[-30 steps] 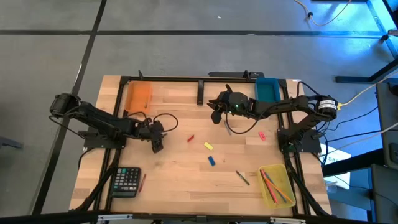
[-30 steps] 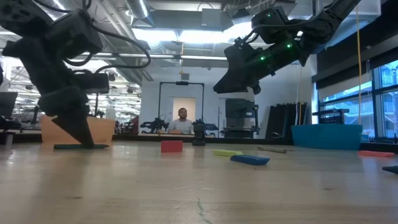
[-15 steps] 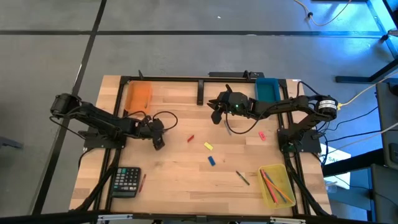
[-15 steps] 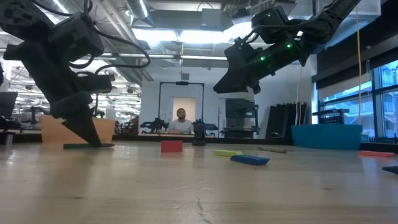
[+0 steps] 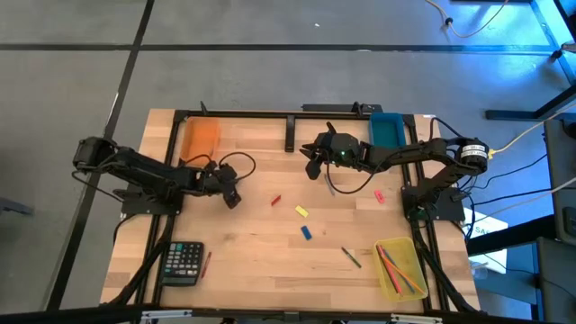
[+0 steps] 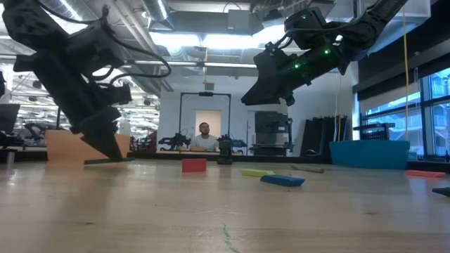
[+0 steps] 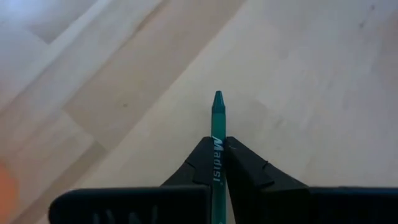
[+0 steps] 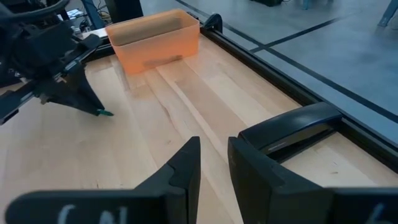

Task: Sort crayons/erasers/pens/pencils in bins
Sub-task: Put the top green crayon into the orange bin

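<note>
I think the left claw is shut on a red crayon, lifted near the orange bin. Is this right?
Not quite: the crayon is green, not red, as the left wrist view shows. The rest holds: the left claw is shut on it, near the orange bin.

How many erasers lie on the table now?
3. The yellow eraser is mid-table, the blue eraser just below it in the high view, the pink eraser near the right arm. None seems hidden.
</note>
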